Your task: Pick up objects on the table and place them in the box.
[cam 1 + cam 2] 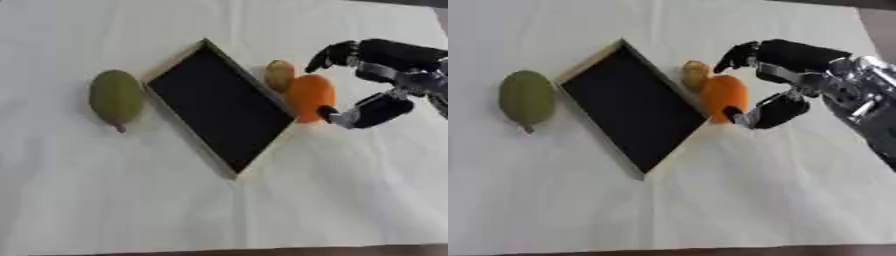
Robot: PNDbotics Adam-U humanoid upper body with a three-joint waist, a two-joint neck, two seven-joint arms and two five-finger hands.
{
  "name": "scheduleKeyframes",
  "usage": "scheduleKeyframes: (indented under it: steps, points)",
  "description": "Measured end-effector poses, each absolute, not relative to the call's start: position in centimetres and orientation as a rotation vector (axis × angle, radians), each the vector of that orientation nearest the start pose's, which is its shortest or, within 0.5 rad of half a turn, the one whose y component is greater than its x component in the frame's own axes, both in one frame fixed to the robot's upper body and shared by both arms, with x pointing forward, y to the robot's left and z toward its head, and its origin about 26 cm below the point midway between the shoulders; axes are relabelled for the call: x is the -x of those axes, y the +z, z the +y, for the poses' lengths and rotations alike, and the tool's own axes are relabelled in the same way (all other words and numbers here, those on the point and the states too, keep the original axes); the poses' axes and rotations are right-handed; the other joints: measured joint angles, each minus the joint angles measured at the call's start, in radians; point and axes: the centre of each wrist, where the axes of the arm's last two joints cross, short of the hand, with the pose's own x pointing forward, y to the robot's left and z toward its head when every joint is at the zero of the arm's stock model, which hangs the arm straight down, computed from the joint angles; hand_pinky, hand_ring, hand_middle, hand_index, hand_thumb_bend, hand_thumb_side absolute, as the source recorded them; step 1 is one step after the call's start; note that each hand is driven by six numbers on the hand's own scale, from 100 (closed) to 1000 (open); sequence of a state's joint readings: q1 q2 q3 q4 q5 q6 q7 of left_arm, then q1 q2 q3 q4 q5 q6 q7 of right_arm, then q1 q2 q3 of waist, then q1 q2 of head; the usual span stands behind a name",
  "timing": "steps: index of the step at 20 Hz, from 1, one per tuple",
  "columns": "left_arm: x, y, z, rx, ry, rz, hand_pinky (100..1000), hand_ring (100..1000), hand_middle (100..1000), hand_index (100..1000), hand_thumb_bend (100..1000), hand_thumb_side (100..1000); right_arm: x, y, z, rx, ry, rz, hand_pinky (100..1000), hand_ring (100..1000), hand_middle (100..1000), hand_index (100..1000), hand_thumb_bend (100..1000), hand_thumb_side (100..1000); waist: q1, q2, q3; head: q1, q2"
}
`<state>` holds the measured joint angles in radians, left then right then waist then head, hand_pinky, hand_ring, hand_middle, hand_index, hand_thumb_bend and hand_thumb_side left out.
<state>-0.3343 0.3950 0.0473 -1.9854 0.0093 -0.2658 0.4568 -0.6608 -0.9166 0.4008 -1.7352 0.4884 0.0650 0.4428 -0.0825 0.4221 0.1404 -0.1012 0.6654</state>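
Note:
A shallow box with a black floor and a pale wooden rim lies cornerwise on the white cloth, and nothing is inside it. Left of it lies a green mango-shaped fruit. Against its right rim sit an orange fruit and, just behind that, a small tan lumpy object. My right hand comes in from the right and is open around the orange fruit. Its fingers arch above and behind the fruit, and its thumb sits at the fruit's lower right side, at or near its skin.
The white cloth covers most of the table. A dark strip of table edge runs along the bottom. Wide bare cloth lies in front of the box.

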Motion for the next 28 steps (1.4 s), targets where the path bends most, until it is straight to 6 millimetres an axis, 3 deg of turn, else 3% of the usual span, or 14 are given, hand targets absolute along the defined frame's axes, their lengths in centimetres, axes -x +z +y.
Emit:
scheduleKeyframes:
  steps: [4,8,14,21,25,28]
  points:
    - [-30.3,21.8,27.9,0.497,-0.183,3.59,677,701,748,813,278,630,-35.9,25.3,-28.3,0.876,1.694,-1.442,896,841,798,860,213,441,0.0,0.003,0.002,0.003,-0.003]
    - [-30.3,21.8,27.8,0.493,-0.186,3.591,677,701,748,813,276,630,-36.4,24.7,-28.4,0.84,1.699,-1.422,884,799,702,786,174,402,0.0,0.004,0.002,0.003,-0.004]
    - [-30.3,21.7,27.7,0.487,-0.194,3.596,678,702,749,813,273,631,-37.2,24.4,-28.9,0.806,1.67,-1.436,864,723,599,690,100,100,0.0,0.004,0.001,0.003,-0.005]
    - [-30.3,21.7,27.7,0.489,-0.193,3.598,678,704,750,813,270,633,-37.3,24.6,-29.6,0.811,1.553,-1.547,850,670,547,644,100,100,0.001,0.004,-0.004,0.008,-0.007]
    - [-30.3,21.7,27.7,0.49,-0.193,3.599,678,705,750,813,269,633,-36.2,25.4,-29.2,0.856,1.495,-1.673,850,665,543,642,100,100,0.001,0.004,-0.006,0.011,-0.007]
    - [-30.3,21.7,27.7,0.491,-0.194,3.599,679,706,750,813,268,633,-34.7,27.2,-28.6,0.897,1.471,-1.791,850,665,543,642,100,100,0.002,0.004,-0.01,0.012,-0.006]
